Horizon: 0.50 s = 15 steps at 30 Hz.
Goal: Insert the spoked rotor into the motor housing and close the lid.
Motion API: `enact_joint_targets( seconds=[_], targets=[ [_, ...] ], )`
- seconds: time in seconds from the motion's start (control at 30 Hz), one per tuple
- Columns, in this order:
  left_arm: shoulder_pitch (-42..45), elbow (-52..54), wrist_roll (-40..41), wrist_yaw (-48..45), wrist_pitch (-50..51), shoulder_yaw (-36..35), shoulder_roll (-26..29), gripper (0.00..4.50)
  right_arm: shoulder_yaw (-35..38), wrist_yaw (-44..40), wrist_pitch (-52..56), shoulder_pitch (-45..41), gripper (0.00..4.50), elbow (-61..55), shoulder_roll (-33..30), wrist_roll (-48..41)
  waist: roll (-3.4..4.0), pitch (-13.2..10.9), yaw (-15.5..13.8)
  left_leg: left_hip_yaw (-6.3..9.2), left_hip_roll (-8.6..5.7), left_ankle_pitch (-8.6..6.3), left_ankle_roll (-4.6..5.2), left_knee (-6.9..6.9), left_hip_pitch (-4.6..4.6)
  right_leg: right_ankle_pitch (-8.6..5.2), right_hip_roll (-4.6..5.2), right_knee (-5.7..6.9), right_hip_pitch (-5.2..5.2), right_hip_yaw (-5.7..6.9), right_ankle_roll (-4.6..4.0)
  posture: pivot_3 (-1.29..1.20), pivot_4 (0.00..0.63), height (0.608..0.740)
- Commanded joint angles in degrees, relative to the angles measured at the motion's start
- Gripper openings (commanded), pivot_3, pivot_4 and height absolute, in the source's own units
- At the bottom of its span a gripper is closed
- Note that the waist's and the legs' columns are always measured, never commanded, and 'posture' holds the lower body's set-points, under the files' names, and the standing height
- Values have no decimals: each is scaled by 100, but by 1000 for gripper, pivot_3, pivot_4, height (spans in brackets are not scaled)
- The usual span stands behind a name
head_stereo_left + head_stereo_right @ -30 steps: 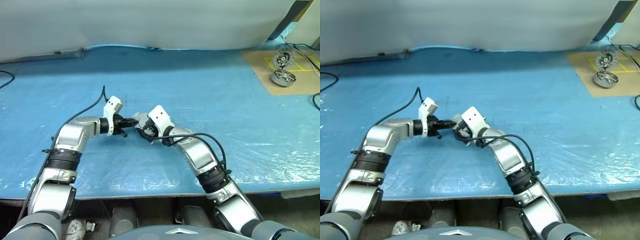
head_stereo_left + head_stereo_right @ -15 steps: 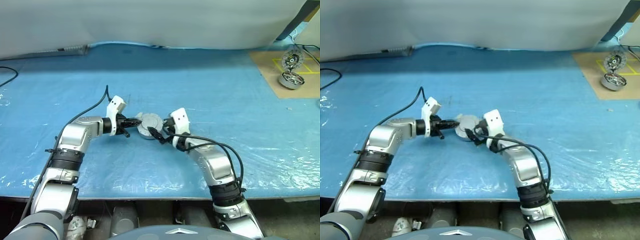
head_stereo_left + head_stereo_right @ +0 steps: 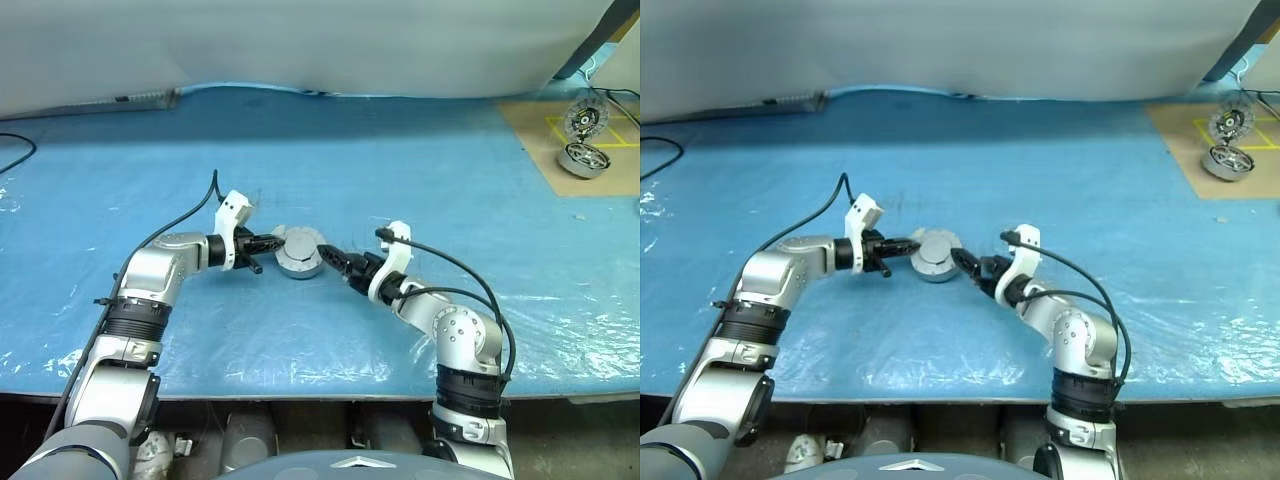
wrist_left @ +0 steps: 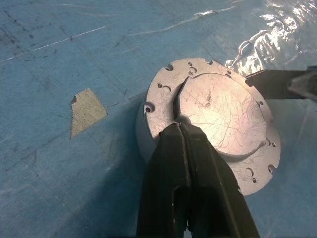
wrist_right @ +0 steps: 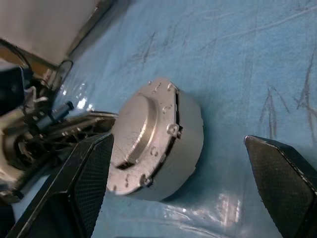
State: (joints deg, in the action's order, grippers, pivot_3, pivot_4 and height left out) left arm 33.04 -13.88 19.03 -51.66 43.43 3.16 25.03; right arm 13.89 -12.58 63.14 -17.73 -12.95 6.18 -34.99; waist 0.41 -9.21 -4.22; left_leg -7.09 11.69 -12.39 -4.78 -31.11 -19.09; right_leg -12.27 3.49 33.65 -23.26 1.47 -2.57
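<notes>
Now on the blue-covered table [image 3: 420,160]: motor housing [image 3: 299,262] near the middle, lid [image 4: 220,114] closed flat on top, plain grey face up. Left gripper [image 4: 181,130] pressed together, tips resting on the lid's near edge; right gripper [image 3: 335,262] spread wide just beside the housing on the opposite side, holding nothing. Far off at the right corner, on a brown board [image 3: 560,140], two more round metal parts [image 3: 582,140].

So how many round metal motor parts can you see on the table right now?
3: the closed motor housing between the two hands, and two far off on the brown mat at the table's right corner, one behind the other.
</notes>
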Motion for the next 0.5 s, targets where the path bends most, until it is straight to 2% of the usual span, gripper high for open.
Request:
enact_joint_targets(
  seconds=[0.03, 0.33, 0.5],
  targets=[
    [-252, -155, -123, 72, 145, 278, -53, 0, 232, 249, 181, -145, 4473, 167, 680, -698, 6, 3, -1, 0, 1, 0, 0, 0, 2, 0, -1, 1, 0, 0, 0, 0, 150, 740],
    [-345, -57, -99, 107, 180, 219, -28, 0, 9, 536, 129, -327, 4473, 788, 555, -1086, 10, 5, 12, 0, 0, 0, -1, 6, -3, -2, -2, -4, -1, 3, 3, 0, 150, 740],
    [-406, 2, -93, 135, 186, 212, -22, 0, 230, 694, 232, -267, 4473, 1035, 575, -1483, 11, 6, 12, 0, 0, 0, -1, 6, -3, -2, -1, -5, -1, 2, 4, 0, 150, 740]
  ],
)
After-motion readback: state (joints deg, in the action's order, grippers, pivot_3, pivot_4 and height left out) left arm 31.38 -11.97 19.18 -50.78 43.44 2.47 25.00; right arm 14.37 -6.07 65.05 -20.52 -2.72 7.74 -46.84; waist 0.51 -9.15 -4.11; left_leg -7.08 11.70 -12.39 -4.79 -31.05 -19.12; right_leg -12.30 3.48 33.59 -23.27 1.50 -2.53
